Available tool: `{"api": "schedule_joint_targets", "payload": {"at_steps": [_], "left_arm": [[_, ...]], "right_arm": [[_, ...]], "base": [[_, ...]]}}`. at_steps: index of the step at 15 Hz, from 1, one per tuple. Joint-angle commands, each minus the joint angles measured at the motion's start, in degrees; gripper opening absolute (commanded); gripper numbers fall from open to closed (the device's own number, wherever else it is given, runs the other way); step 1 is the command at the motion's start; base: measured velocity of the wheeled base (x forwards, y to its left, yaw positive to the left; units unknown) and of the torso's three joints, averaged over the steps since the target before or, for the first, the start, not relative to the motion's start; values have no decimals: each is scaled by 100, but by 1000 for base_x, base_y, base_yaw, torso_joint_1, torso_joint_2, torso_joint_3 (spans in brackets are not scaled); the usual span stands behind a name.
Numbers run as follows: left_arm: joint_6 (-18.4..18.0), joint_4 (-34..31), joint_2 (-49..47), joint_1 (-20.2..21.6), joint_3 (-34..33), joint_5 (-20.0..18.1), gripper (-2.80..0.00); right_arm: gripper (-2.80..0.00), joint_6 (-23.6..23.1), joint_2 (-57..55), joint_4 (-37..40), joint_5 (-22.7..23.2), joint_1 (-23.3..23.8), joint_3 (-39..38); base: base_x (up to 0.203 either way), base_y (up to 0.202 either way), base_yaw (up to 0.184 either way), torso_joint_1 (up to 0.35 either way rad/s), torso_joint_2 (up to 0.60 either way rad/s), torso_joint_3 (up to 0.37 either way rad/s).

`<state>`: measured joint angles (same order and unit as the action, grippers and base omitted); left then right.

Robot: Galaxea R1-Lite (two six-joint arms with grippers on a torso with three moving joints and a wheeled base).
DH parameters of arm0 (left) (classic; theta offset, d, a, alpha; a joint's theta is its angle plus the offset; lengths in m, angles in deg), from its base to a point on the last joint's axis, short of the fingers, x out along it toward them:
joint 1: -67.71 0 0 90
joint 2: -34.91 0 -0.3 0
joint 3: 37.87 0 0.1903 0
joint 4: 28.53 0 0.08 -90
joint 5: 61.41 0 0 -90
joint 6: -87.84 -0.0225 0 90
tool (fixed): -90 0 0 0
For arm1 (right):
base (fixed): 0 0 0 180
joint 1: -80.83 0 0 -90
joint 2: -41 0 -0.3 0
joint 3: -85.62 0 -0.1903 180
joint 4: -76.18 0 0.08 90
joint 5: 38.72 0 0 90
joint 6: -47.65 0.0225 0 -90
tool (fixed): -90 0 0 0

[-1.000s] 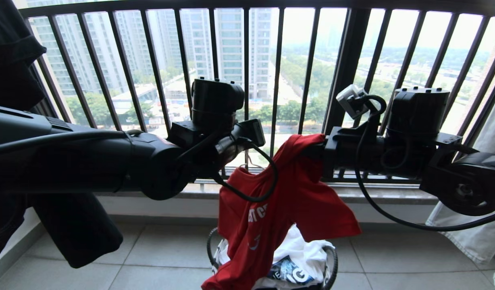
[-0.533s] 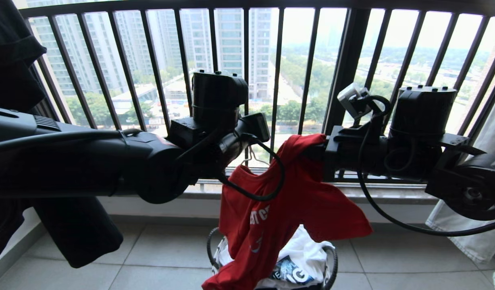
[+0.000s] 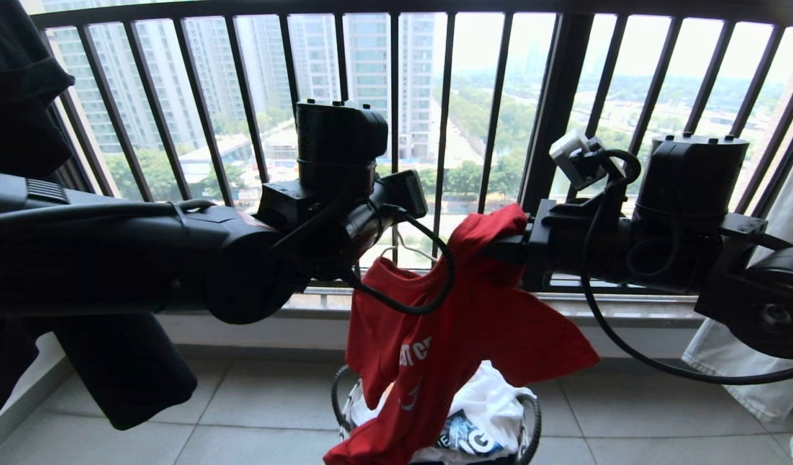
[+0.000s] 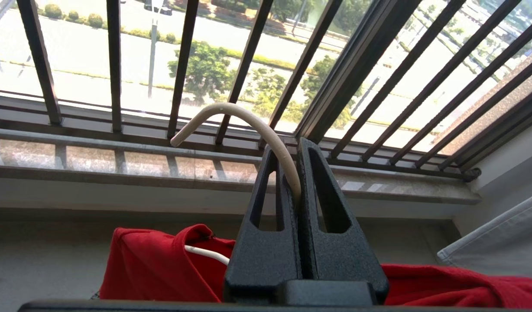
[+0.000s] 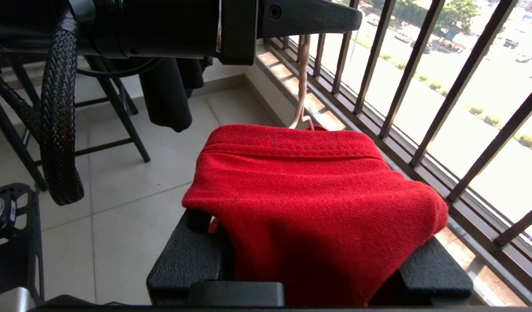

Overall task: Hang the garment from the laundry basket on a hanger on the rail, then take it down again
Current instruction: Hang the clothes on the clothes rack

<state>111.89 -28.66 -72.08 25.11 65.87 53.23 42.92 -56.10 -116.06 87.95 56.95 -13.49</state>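
Head view — garment (image 3: pixel 480 323) draped over right tool (image 3: pixel 509 248)

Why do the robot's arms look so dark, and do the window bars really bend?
Head view: bright daylight behind the window railing backlights the arms into silhouette, and the wide lens bows the outer bars. Right wrist view: sun lights the red T-shirt well.

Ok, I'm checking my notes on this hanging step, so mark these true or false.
1. The left claw is shut on the hanger hook. True.
2. The red T-shirt lies wholly inside the laundry basket. False: it hangs between the arms, with its lower end reaching the basket.
3. A white printed T-shirt sits in the basket. True.
4. The hook is caught on a window bar. False: it is free in the air.
5. Red fabric drapes over the right claw. True.
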Motion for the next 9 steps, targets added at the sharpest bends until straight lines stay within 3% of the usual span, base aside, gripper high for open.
{"api": "schedule_joint_targets", "payload": {"at_steps": [1,5,9], "left_arm": [[12,14,96,15,-4,32,-280],[10,14,136,51,-4,67,-280],[3,14,161,51,-22,67,-280]], "right_arm": [[0,-10,82,-12,16,-3,-22],[0,-314,316,569,10,-7,11],[0,-423,582,1786,-88,-42,400]], "base": [[0,0,0,0,0,0],[0,0,0,0,0,0],[0,0,0,0,0,0]]}}
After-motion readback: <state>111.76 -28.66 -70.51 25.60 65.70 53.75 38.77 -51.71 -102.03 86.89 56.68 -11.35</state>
